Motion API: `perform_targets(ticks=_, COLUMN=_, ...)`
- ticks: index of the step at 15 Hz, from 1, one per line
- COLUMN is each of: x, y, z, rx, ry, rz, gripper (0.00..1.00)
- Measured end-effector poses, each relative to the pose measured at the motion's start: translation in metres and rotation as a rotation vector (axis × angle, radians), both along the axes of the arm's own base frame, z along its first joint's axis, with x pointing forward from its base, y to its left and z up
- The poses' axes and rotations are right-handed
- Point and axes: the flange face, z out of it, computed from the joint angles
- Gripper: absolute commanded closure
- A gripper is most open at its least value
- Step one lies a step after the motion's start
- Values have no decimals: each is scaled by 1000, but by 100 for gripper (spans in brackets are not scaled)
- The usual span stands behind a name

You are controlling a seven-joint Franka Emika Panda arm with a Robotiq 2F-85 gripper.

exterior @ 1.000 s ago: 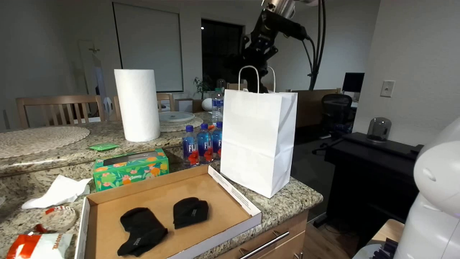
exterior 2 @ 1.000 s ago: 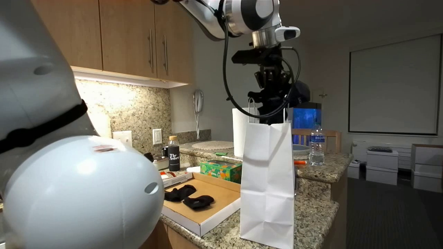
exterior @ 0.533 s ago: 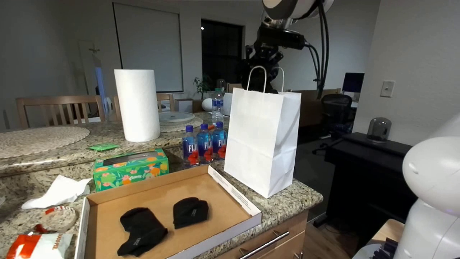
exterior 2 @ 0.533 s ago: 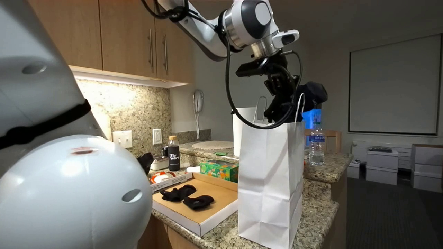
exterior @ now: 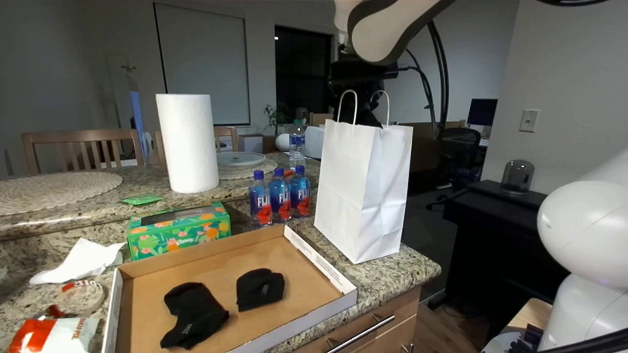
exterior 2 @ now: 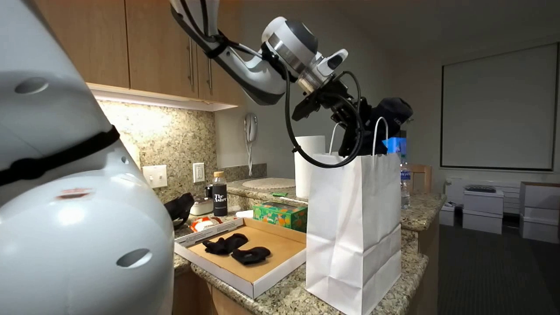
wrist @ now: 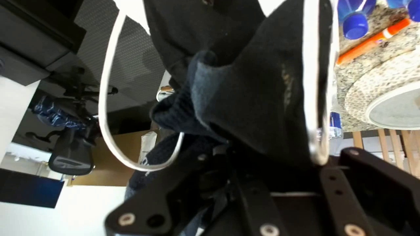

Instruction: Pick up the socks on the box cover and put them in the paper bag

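The white paper bag (exterior: 363, 191) stands upright at the counter's right end, handles up; it also shows in an exterior view (exterior 2: 337, 227). My gripper (exterior 2: 356, 142) is tilted in the bag's mouth between the handles. A black sock with small white lettering (exterior 2: 396, 111) hangs on its far side, above the rim. Dark cloth (wrist: 259, 98) fills the middle of the wrist view and hides the fingertips, so the jaw opening cannot be seen. Two more black socks (exterior: 196, 316) (exterior: 260, 289) lie apart on the cardboard box cover (exterior: 221, 264), also in an exterior view (exterior 2: 280, 236).
A bag handle (wrist: 104, 98) loops left of the gripper; another (wrist: 311, 98) runs close to its right finger. Several water bottles (exterior: 280, 196) and a tissue box (exterior: 181, 233) stand behind the cover. A paper towel roll (exterior: 189, 144) stands on the raised counter.
My gripper has tilted from nearly vertical, and the wrist has lowered. The bag has turned and shifted with it, uncovering more of the bottles. The hanging sock stays on the gripper; the cover's socks are unmoved.
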Motion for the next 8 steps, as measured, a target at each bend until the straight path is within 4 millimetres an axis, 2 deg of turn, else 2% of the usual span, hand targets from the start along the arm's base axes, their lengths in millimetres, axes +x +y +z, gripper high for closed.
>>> perform_targets(ticks=2, x=-1, y=5, z=-4, rx=-47, ry=7, rz=-18, gripper=86)
perform_targets(ticks=3, x=-1, y=7, z=-6, rx=-69, ry=13, rz=-25, gripper=53)
perform_targets(ticks=5, x=-3, y=11, z=-9, rx=-97, ry=28, rz=-30, gripper=48)
perform_targets(ticks=8, x=-3, y=17, z=-12, rx=-92, ry=46, rz=-17, gripper=28)
